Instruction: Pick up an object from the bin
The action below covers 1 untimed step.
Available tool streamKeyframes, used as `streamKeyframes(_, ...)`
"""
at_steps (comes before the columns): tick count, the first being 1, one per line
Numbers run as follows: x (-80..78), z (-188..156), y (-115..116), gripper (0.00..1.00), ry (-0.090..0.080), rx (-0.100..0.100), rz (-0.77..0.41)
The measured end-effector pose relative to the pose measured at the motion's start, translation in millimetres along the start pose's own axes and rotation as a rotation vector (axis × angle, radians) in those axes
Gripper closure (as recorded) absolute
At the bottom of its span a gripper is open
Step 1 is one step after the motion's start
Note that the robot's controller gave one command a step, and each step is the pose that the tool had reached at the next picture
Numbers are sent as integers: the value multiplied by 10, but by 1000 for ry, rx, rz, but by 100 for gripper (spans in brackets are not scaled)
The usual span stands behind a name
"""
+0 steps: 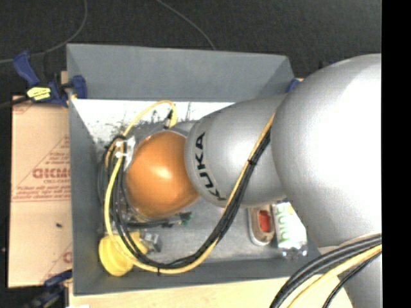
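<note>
The grey bin [83, 191] holds a white-and-green packet [289, 231] and a red-centred grey oval [262, 225] lower right, and a yellow round lump [114, 256] in the lower-left corner. My gripper [146, 235] hangs just beside that lump; open or closed, I cannot tell.

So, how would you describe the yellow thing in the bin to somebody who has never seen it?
Take the grey metal bin and go to its lower left corner in the camera view, just below the arm's orange cover. A small, roundish yellow thing lies there. The other loose things, a red-and-white oval and a white-and-green packet, lie at the lower right.
</note>
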<state>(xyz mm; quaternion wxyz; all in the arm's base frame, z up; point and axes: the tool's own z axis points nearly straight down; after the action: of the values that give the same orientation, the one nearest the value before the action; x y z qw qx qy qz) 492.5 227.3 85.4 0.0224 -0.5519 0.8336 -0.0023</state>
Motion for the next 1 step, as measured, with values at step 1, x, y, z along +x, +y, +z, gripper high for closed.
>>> streamKeyframes(1, -2, -91, -1, 100, 1, 0, 20)
